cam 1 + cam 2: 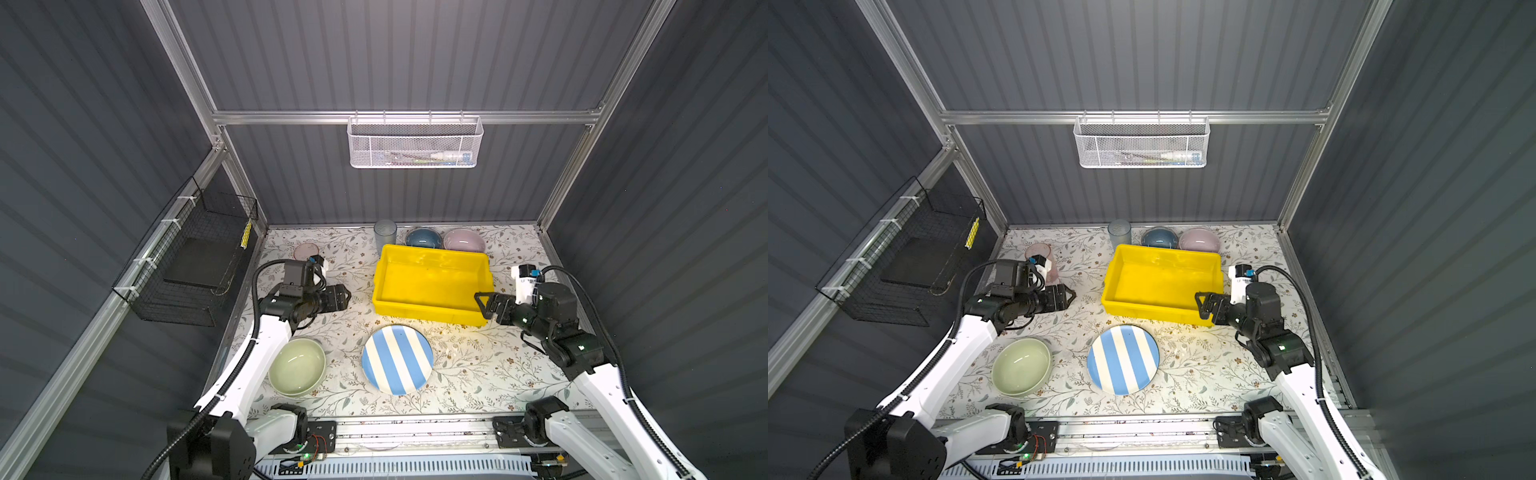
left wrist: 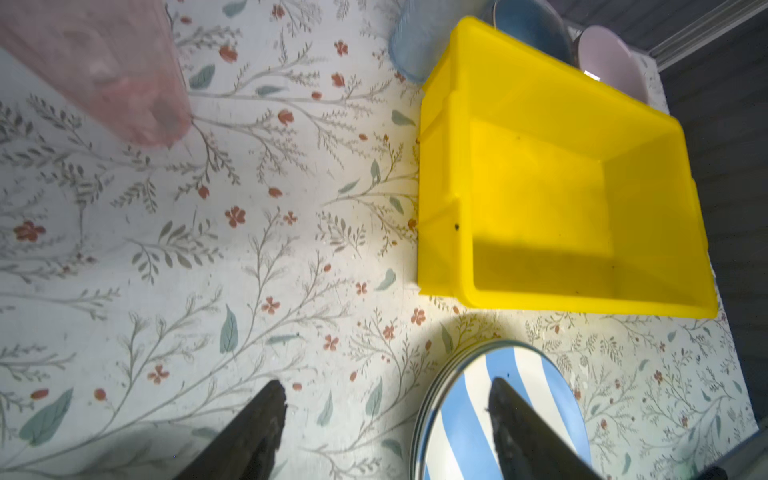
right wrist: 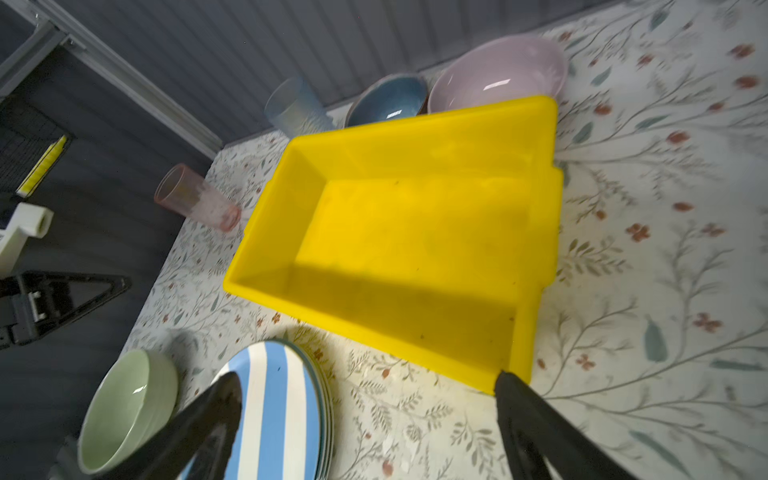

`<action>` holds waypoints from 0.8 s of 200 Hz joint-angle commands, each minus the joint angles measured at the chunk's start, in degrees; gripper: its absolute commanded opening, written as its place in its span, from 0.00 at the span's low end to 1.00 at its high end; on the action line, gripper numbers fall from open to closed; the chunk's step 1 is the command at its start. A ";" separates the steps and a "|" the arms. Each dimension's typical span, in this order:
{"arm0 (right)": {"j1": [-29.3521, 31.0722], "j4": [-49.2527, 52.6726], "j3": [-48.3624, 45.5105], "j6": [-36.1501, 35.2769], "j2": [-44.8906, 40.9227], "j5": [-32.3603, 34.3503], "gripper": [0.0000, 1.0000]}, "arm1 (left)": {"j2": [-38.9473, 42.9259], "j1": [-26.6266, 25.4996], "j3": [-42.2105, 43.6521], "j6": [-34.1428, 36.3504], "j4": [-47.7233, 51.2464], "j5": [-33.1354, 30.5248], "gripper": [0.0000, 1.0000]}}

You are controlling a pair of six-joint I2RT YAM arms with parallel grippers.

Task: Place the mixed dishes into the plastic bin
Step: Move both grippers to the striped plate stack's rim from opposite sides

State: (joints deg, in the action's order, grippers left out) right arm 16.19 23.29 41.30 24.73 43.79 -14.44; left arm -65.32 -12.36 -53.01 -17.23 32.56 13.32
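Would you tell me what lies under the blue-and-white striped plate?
Edges of other plates stacked beneath the striped plate show in both wrist views. Their faces are covered, so their number and patterns cannot be told.

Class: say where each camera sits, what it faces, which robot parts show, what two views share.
Both top views: high in front, looking down at the flowered table; both arms show.
Left wrist: over the table, facing the bright yellow plastic bin; left gripper shows.
Right wrist: by the bin's corner, facing it; right gripper shows.
All share: bin, blue-white striped round plate.
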 commanded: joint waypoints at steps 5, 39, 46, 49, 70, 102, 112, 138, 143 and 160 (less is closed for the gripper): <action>4.55 4.48 -1.81 3.28 -0.20 -3.84 0.91 | 1.71 -1.44 3.94 -4.60 2.75 4.85 0.73; 9.52 2.75 -5.02 7.24 0.93 -4.22 0.84 | 2.30 -6.22 7.01 -7.77 2.25 3.55 0.69; 10.00 1.56 -6.15 8.06 1.18 -6.30 0.82 | 2.22 -6.89 7.57 -8.08 2.38 3.42 0.69; 10.20 1.07 -6.64 8.36 1.28 -6.84 0.82 | 2.21 -7.11 7.74 -8.16 2.48 3.34 0.68; 11.70 -0.67 -8.91 10.51 2.05 -7.36 0.78 | 2.27 -8.35 9.43 -8.85 2.91 2.42 0.64; 14.27 -3.52 -11.83 13.34 3.16 -6.05 0.74 | 1.09 -10.03 12.83 -9.59 1.35 3.25 0.57; 14.82 -4.14 -12.60 14.03 4.01 -5.70 0.71 | 0.15 -10.84 13.59 -9.88 0.78 3.29 0.55; 16.00 -7.68 -14.77 15.89 6.37 -6.41 0.66 | -1.88 -12.85 15.01 -10.86 -0.89 3.44 0.49; 16.32 -8.91 -15.27 16.23 6.83 -6.86 0.65 | -2.04 -13.18 15.24 -11.09 -1.35 3.51 0.46; 17.16 -12.47 -16.32 17.47 8.90 -8.29 0.61 | -3.08 -13.95 15.74 -11.76 -2.42 3.94 0.37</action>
State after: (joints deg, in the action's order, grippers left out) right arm 32.16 16.71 26.48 39.35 50.65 -20.58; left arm -67.31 -25.23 -38.20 -27.73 32.03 15.86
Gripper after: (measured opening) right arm 0.630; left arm 0.408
